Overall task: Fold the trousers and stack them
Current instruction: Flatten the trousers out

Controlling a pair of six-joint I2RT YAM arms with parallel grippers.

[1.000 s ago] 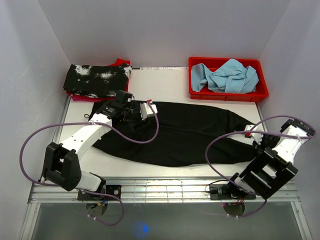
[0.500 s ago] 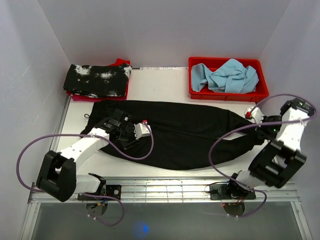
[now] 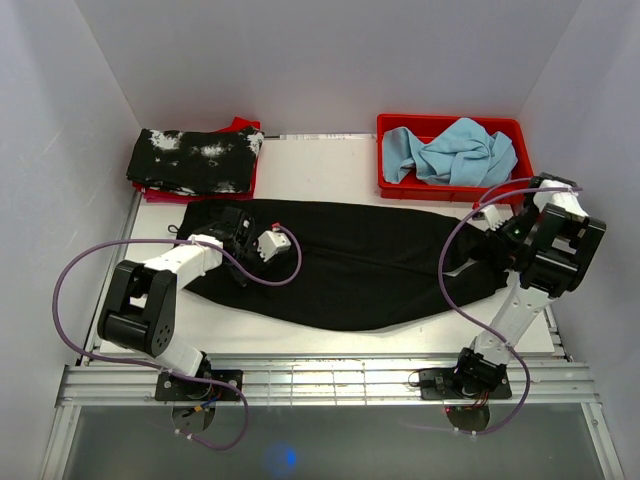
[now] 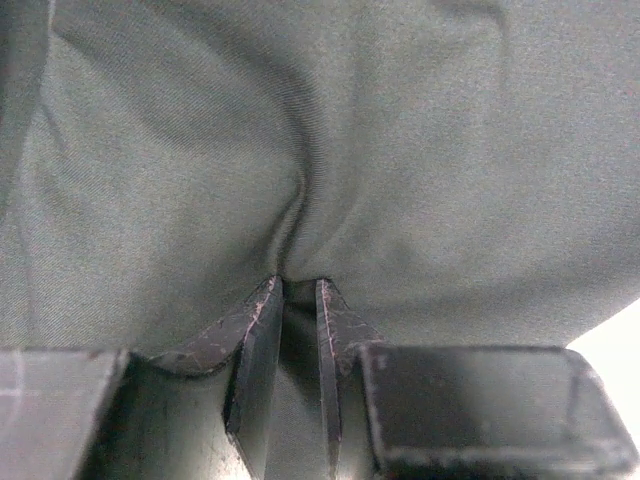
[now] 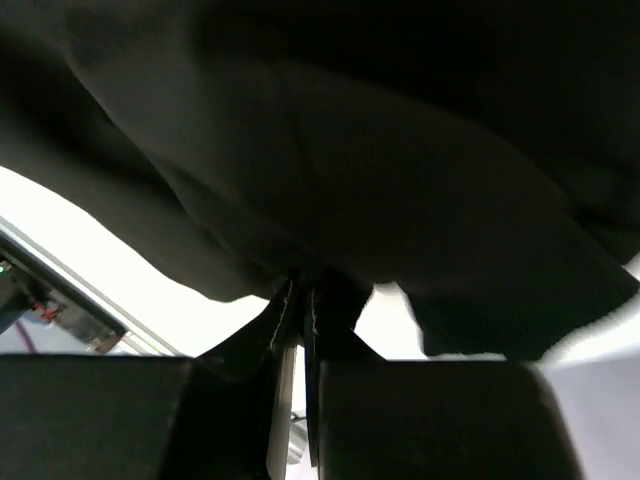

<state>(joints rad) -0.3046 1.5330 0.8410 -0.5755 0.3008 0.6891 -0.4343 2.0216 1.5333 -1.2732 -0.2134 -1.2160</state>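
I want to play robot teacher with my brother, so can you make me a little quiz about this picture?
1. True or false: the blue cloth lies in the red bin.
2. What is the right gripper pinching? A) the black trousers B) the blue cloth C) the red bin
3. Fill in: the black-and-white splotched garment lies folded at the table's far ___ corner, by the robot's own sides.

Key: 1 true; 2 A; 3 left.
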